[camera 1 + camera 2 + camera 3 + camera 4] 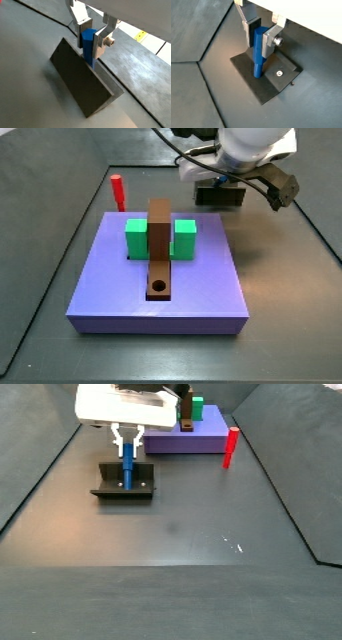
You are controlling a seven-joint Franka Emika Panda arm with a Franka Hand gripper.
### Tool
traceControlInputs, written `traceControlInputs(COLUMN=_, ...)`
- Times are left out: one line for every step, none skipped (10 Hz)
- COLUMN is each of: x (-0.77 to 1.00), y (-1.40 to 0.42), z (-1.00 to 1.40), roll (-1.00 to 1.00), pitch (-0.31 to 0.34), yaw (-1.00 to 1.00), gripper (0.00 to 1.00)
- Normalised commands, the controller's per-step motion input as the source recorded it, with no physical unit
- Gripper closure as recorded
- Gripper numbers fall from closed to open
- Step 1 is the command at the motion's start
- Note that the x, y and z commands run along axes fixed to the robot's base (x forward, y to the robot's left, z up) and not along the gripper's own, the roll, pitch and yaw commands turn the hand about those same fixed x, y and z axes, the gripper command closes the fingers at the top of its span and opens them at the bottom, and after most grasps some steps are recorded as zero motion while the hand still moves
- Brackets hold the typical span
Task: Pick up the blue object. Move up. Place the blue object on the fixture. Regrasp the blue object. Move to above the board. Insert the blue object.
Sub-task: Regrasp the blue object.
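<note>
The Panda's 2-finger gripper [262, 34] hangs directly over the fixture [278, 75] — a small dark olive-black angled bracket of two plates joined in a V — with its flat silver fingers [272, 39] clenched on the upper part of the blue object [258, 55], a slim bright-blue cylindrical peg. In both wrist views the peg stands upright between the dark pads, its lower end reaching down to the fixture; whether it presses on the bracket or just meets its face cannot be told. In a wrist view the gripper [93, 36] holds the peg [89, 46] against the upper edge of the fixture [80, 80].

In a side view the gripper [127, 434], peg [127, 464] and fixture [123, 483] sit on the dark grey floor, well apart from the board [187, 439], a large flat periwinkle-purple slab. The opposite side view shows the board [201, 288] carrying a long brown bar with 1 round hole [159, 253] between 2 green blocks [136, 238], and a red upright peg [116, 191] standing just off the slab's far corner. There the gripper [241, 173] hides most of the blue peg — only a bit of it shows above the fixture [221, 195].
</note>
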Motion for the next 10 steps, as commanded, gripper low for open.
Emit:
traceControlInputs(x=0.0, y=0.0, z=0.0, roll=0.0, pitch=0.0, yaw=0.0, gripper=1.0)
traceControlInputs(x=0.0, y=0.0, z=0.0, roll=0.0, pitch=0.0, yaw=0.0, gripper=1.0)
traceControlInputs(x=0.0, y=0.0, z=0.0, roll=0.0, pitch=0.0, yaw=0.0, gripper=1.0)
traceControlInputs(x=0.0, y=0.0, z=0.0, roll=0.0, pitch=0.0, yaw=0.0, gripper=1.0)
traceControlInputs(x=0.0, y=0.0, z=0.0, roll=0.0, pitch=0.0, yaw=0.0, gripper=1.0)
traceControlInputs(x=0.0, y=0.0, z=0.0, roll=0.0, pitch=0.0, yaw=0.0, gripper=1.0)
traceControlInputs(x=0.0, y=0.0, z=0.0, roll=0.0, pitch=0.0, yaw=0.0, gripper=1.0)
traceControlInputs(x=0.0, y=0.0, z=0.0, roll=0.0, pitch=0.0, yaw=0.0, gripper=1.0)
traceControlInputs(x=0.0, y=0.0, z=0.0, roll=0.0, pitch=0.0, yaw=0.0, gripper=1.0)
traceControlInputs(x=0.0, y=0.0, z=0.0, roll=0.0, pitch=0.0, yaw=0.0, gripper=1.0)
